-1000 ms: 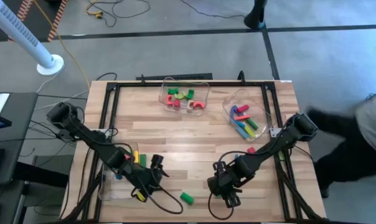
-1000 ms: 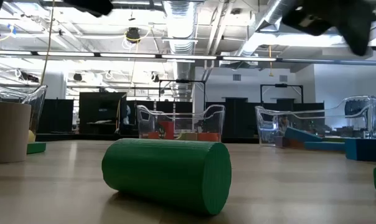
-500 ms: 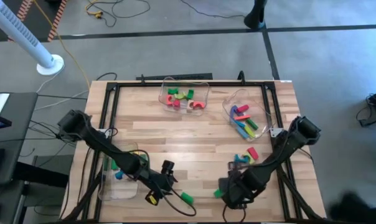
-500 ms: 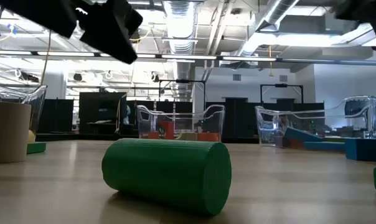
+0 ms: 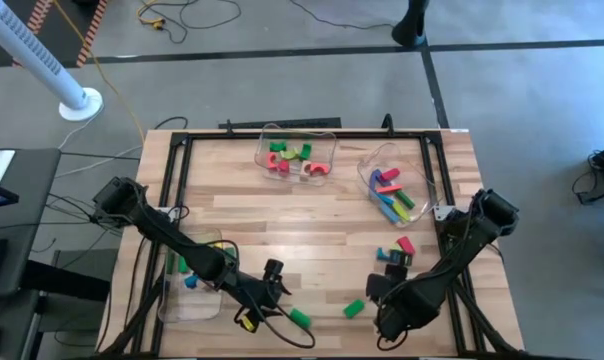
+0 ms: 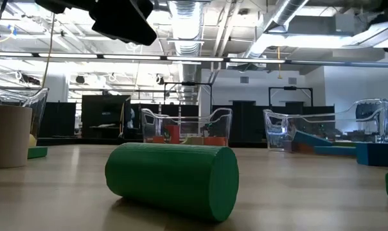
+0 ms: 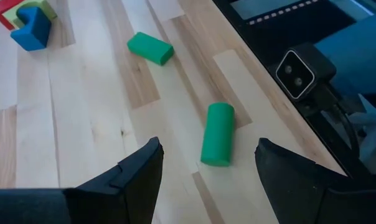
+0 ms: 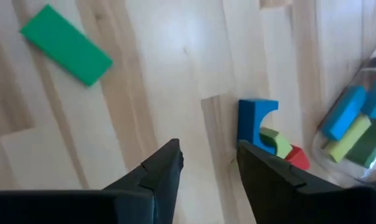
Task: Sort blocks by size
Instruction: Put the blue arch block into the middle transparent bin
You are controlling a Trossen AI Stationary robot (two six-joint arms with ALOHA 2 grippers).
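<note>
Closing in on the green cylinder

Looking down in the high view, the left gripper (image 5: 272,285) is hanging over the table (image 5: 312,225) near its front edge, and the green cylinder (image 5: 300,318) is lying just beside it, toward the front edge and slightly to the right. The right gripper (image 5: 390,290) is on the move right of the table's middle, beside the green bar (image 5: 354,309); the left arm is the nearer one to the cylinder.

Sitting on its side in the low view, the cylinder (image 6: 171,179) is resting alone on bare wood, a round end turned toward the camera.

Showing in the left wrist view, the left fingers (image 7: 135,174) are standing spread and empty, with the cylinder (image 7: 217,134) ahead, its long axis running roughly in line with the gap.

Appearing in the right wrist view, the right fingers (image 8: 160,171) are parted around nothing, over bare wood near a blue arch (image 8: 255,121).
</note>
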